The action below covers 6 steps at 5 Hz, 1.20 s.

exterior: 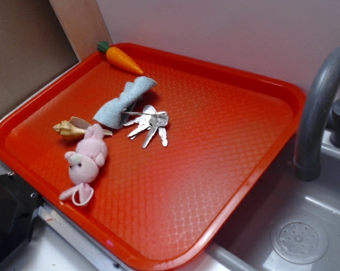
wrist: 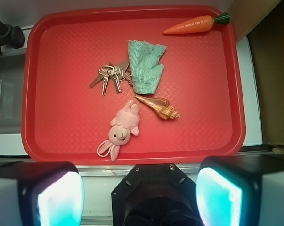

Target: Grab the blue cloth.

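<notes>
The blue cloth [exterior: 123, 102] [wrist: 146, 66] lies crumpled on the red tray [exterior: 226, 124] [wrist: 61, 56], between the carrot and the keys, its edge touching the keys. My gripper [wrist: 139, 195] shows only in the wrist view, high above the tray's near edge. It is open, with both fingers spread wide and nothing between them. In the exterior view the gripper does not appear.
On the tray lie a toy carrot [exterior: 121, 57] [wrist: 194, 25], a bunch of keys [exterior: 150, 125] [wrist: 111, 75], a seashell [exterior: 74, 129] [wrist: 158, 107] and a pink plush bunny [exterior: 84, 162] [wrist: 121, 129]. A grey faucet [exterior: 319, 107] and sink basin [exterior: 299, 240] stand to the tray's right.
</notes>
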Available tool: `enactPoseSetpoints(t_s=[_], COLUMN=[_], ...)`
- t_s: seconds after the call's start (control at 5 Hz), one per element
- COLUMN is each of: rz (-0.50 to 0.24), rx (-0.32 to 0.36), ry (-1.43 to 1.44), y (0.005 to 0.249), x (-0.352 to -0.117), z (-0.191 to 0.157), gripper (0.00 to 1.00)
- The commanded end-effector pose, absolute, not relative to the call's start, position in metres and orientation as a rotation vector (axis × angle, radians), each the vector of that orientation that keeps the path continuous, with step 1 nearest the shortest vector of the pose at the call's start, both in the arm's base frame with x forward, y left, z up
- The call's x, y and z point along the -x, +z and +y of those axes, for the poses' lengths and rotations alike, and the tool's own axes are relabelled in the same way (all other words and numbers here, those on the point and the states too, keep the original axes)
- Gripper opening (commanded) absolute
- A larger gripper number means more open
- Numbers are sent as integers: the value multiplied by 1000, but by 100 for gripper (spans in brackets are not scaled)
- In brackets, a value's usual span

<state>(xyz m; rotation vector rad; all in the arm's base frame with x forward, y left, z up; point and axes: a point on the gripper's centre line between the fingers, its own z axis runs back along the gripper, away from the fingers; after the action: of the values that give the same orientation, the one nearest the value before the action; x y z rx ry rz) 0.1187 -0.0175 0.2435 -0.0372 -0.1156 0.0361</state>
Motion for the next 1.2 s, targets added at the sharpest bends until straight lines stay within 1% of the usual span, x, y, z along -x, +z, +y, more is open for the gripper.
enactPoseSetpoints(t_s=[0.0, 0.2, 0.4, 0.6, 0.8, 1.0], rz=[-116, -189, -178, -153, -149, -163], rx=[37, 11, -37, -33, -18, 28], ry=[36, 122, 177, 160, 111, 34], y=[243, 225, 198, 160, 110, 75], x=[-119, -160, -192, -211, -233, -244], z=[-17, -9, 8, 18, 21, 6], gripper=[100, 100, 100, 100, 100, 100])
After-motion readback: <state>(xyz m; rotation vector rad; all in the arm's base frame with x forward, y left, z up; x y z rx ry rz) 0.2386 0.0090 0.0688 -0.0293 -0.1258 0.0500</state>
